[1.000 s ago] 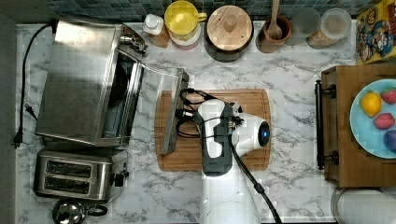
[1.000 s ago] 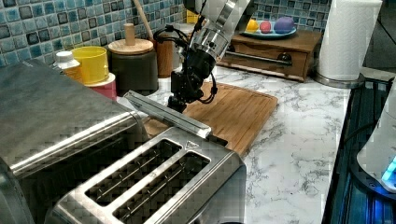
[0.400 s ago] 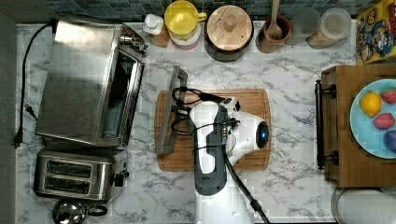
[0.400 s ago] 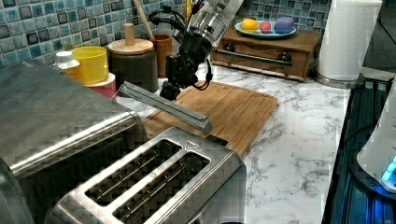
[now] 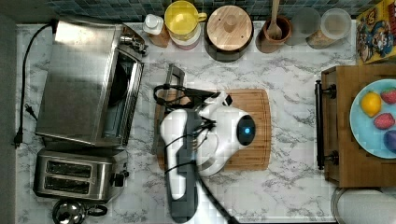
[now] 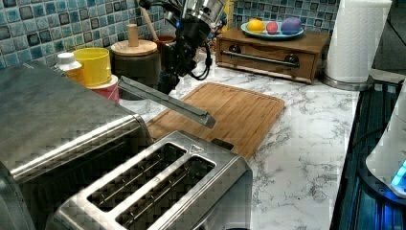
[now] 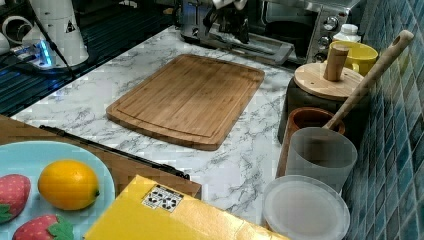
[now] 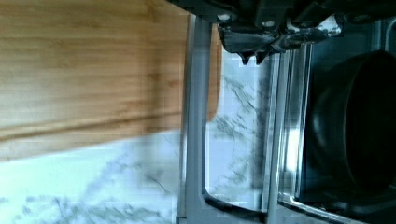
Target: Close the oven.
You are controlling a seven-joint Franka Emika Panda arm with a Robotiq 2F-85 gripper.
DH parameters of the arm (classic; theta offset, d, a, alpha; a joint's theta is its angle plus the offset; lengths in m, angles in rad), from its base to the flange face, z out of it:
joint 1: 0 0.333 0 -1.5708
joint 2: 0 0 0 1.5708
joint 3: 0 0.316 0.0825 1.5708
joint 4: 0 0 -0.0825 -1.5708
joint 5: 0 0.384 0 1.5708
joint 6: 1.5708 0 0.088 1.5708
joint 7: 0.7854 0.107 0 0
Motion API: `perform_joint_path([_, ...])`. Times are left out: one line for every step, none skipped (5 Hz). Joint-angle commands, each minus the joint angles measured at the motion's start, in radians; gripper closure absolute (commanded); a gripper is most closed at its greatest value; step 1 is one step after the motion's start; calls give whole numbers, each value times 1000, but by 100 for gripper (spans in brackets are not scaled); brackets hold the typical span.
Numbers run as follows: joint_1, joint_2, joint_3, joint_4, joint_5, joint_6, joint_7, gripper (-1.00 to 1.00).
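Note:
The steel oven (image 5: pixel 79 79) stands at the top view's left, its dark inside (image 8: pixel 355 121) showing behind the glass. Its drop-down door (image 6: pixel 165 98) is partly lifted and hangs tilted over the counter, with the bar handle (image 8: pixel 194 116) at its free edge. My gripper (image 6: pixel 167 82) sits at the door's far end in the left view, against the underside by the handle. In the wrist view its fingertips (image 8: pixel 247 52) meet, shut on nothing, just beside the handle bar. The gripper (image 7: pixel 235 22) is against the door in the right view.
A wooden cutting board (image 5: pixel 254 130) lies under the arm. A two-slot toaster (image 5: pixel 77 175) stands beside the oven. A yellow mug (image 5: pixel 182 18), a wood-lidded pot (image 5: pixel 229 25) and jars line the back wall. A wooden stand (image 5: pixel 345 140) carries a fruit plate.
The door has swung up from nearly flat to a clear tilt. My gripper has risen with the door, staying at the door's handle edge.

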Motion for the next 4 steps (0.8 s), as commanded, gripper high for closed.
perform_joint_path([192, -51, 113, 175, -315, 44, 383, 100])
perform_joint_path([229, -44, 119, 199, -623, 76, 710, 100])
perform_joint_path([226, -3, 144, 300, -884, -37, 996, 100])
perform_joint_path([219, 0, 164, 346, -883, -85, 1014, 100])
